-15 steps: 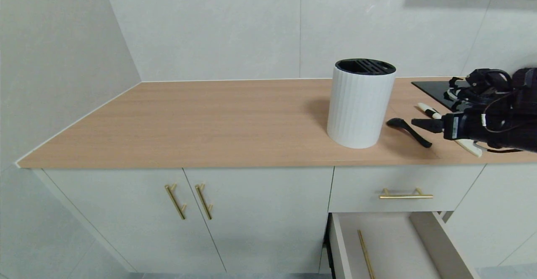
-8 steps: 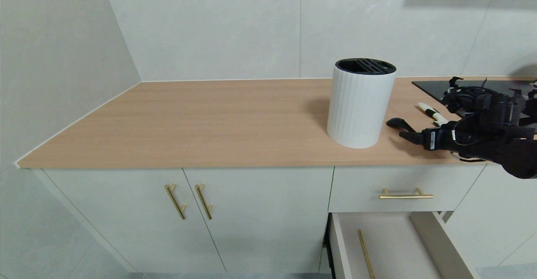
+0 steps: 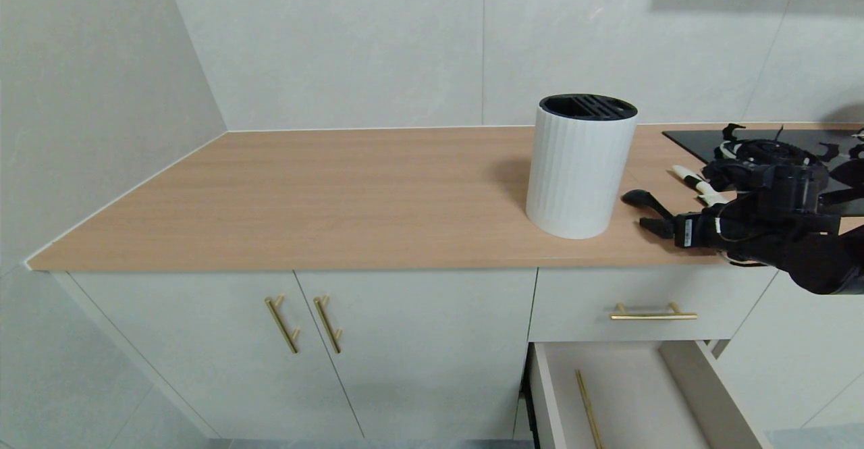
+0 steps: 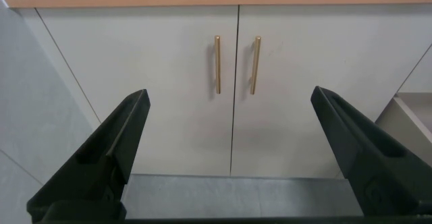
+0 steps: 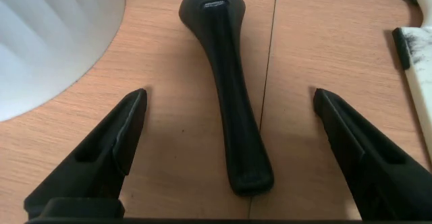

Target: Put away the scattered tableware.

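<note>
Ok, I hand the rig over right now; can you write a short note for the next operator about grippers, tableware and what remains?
Right gripper: open, low over the counter, fingers either side of the black-handled utensil, not touching it.
Left gripper: open, empty, facing the cabinet doors.
Things: the black-handled utensil lies beside the white holder; the white-handled utensil lies by the cooktop.
Done: nothing stored.
Left: both utensils.

No legible text or markings anywhere
</note>
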`<state>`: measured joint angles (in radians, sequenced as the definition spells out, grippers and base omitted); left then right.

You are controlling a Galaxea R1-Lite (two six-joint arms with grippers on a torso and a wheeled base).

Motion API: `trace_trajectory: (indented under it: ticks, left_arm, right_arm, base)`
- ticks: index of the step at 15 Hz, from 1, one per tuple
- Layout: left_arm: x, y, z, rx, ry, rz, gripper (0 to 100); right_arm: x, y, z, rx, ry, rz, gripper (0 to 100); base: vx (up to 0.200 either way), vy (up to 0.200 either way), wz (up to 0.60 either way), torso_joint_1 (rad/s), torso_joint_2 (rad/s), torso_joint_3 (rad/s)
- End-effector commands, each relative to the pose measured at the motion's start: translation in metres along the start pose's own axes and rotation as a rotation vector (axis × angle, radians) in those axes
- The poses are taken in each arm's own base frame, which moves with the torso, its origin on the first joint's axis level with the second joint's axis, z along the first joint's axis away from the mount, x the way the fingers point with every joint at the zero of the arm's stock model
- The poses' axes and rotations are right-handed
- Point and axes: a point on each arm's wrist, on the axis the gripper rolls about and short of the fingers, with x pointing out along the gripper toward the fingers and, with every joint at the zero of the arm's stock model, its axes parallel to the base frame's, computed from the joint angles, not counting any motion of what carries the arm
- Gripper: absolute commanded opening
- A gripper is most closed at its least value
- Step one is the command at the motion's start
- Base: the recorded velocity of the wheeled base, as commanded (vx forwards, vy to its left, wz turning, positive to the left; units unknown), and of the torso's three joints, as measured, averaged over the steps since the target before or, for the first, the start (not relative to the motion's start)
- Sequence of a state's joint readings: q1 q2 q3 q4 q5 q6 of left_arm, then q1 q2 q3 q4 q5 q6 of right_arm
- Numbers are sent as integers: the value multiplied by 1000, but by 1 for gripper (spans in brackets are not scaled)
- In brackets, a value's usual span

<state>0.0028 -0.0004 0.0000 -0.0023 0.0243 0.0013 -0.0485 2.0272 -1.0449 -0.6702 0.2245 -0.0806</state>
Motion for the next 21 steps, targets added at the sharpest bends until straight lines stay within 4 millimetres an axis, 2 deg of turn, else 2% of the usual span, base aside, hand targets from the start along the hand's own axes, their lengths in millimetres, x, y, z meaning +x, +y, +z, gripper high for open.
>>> trace_trajectory:
  ticks: [1, 2, 9, 13, 14, 16, 18, 20, 21]
  left_arm:
    - [0, 0, 0, 0, 0, 1, 100]
    - [0, 0, 0, 0, 0, 1, 100]
    - [0, 0, 0, 0, 0, 2, 100]
    - [0, 0, 0, 0, 0, 1, 100]
    - [0, 0, 0, 0, 0, 1, 100]
    - [0, 0, 0, 0, 0, 1, 100]
    - [0, 0, 0, 0, 0, 1, 100]
    - [0, 0, 0, -1, 0, 1, 100]
    - [0, 0, 0, 0, 0, 1, 100]
  right_arm:
    - [1, 0, -2, 1, 8, 1, 100]
    - [1, 0, -2, 2, 11, 1, 0]
    - [3, 0, -5, -4, 19, 2, 0]
    - [-12, -5, 15, -4, -34, -46, 0]
    - [-21, -3, 23, 10, -40, -47, 0]
    - [-54, 4, 48, 113, -47, -34, 0]
    - [-90, 12, 62, 189, -23, -25, 0]
    - [-127, 22, 62, 224, 53, 4, 0]
    - [-146, 26, 55, 223, 64, 68, 0]
  base:
    - [0, 0, 0, 0, 0, 0]
    - [0, 0, 0, 0, 0, 0]
    - [0, 0, 0, 0, 0, 0]
    - [0, 0, 0, 0, 0, 0]
    - [0, 0, 0, 0, 0, 0]
    - [0, 0, 0, 0, 0, 0]
    - [0, 0, 0, 0, 0, 0]
    - [0, 0, 0, 0, 0, 0]
    - [0, 0, 0, 0, 0, 0]
